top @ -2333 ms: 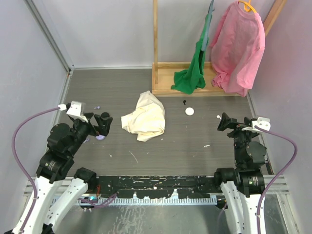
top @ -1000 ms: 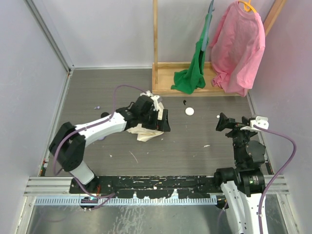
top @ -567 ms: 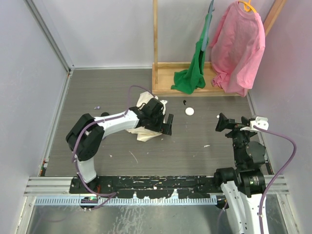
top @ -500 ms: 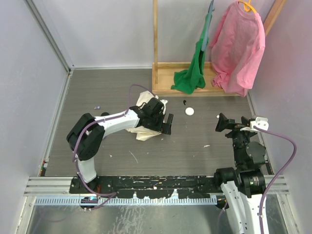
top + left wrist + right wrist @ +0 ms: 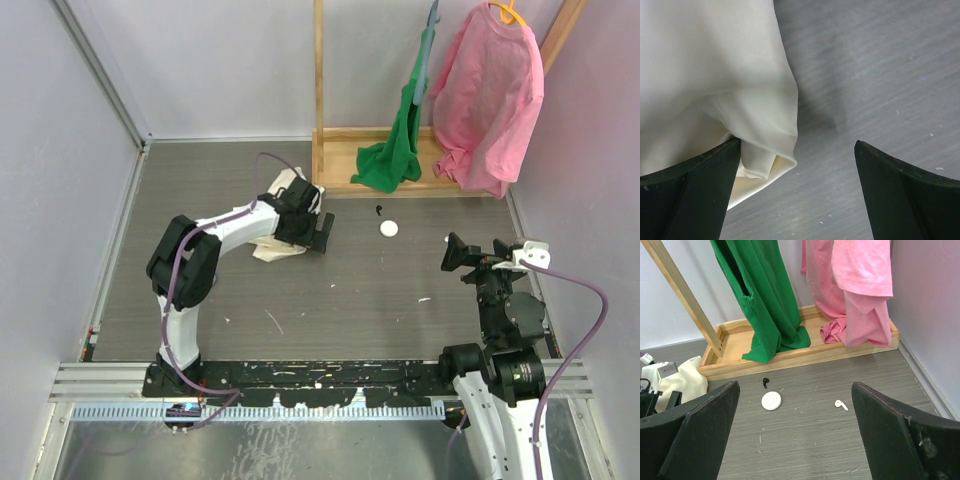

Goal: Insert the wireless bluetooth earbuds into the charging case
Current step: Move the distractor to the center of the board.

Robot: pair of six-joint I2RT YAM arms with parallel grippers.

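The round white charging case (image 5: 771,401) lies flat on the worktop (image 5: 840,450) before the wooden rack (image 5: 805,357); a black earbud (image 5: 765,383) sits just behind it, long axis near-to-far; a white earbud (image 5: 841,404) lies slanted to its right; both hands are spread, the left hand (image 5: 797,165) touching a cream cloth (image 5: 705,75), the right hand (image 5: 795,405) well short of the case.

Top: high, down on whole table (image 5: 400,290) | L wrist: close-up, cream cloth (image 5: 705,75) | R wrist: low, faces rack (image 5: 805,356) | cloth shared

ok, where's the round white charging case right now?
In the top view the round white charging case lies right of centre, just in front of the wooden rack base, with the small black earbud between them.
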